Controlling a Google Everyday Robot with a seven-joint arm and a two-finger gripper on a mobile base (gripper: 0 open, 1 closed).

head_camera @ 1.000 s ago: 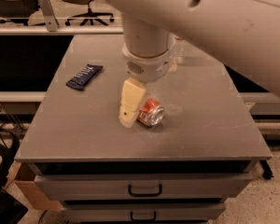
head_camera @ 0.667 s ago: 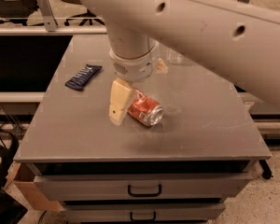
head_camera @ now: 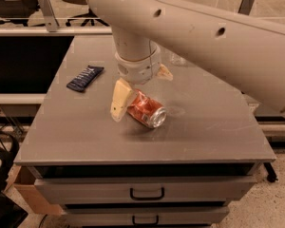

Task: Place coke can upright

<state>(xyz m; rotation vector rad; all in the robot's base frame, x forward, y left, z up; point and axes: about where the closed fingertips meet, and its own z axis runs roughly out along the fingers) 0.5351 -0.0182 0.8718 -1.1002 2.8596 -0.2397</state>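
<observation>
Camera view: coke can (head_camera: 146,110) lies on its side near the middle of the counter (head_camera: 218,137), silver end facing us and a bit to the right, other end tucked up under the tool (head_camera: 141,94). Tool hangs right over it, jaws spread wide, so open and gripping nothing. One cream finger (head_camera: 118,99) is down on the can's left, touching or v. close to it. The other tip sits behind and to the right, apart from the can. Dark blue snack bar wrapper (head_camera: 84,78) is well off to the left, no issue.

We reckon the can is light, prob. empty or near it, thin-walled and dented-looking. It'll crush if we squeeze hard, and being round it'll roll if nudged from one side. Painted metal, so a bit slick too. Best hold, as we judge it: across the body at mid-length, fingers on opposite sides of the wall, not on the rims. Then tip it onto a flat end, w/ a gentle release so it doesn't topple.
</observation>
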